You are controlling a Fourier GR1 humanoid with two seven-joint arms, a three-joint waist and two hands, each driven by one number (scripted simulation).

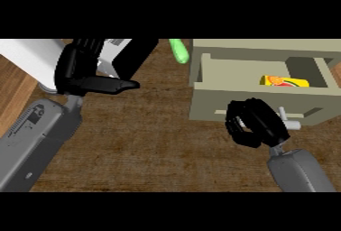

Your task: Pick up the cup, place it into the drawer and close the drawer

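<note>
Orange and yellow, the cup (283, 81) is lying inside the open beige drawer (260, 106). Right in front of the drawer, the right hand (253, 122) is curled up on nothing, next to the drawer's handle (288, 121). Well off to the drawer's left, the left hand (83, 72) has relaxed fingers over the wooden tabletop (153, 144). A green thing (178, 50) sits just left of the drawer's back corner.

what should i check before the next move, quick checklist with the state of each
1. Drawer pulled open: ok.
2. Cup inside the drawer: cannot tell; only a yellow-orange item shows in it.
3. Right hand at the drawer front, fingers curled: ok; whether it holds anything: cannot tell.
4. Drawer handle within reach of the right hand: ok.
5. Left hand open, away from the drawer: ok.
6. Green object outside the drawer's path: ok.
</note>
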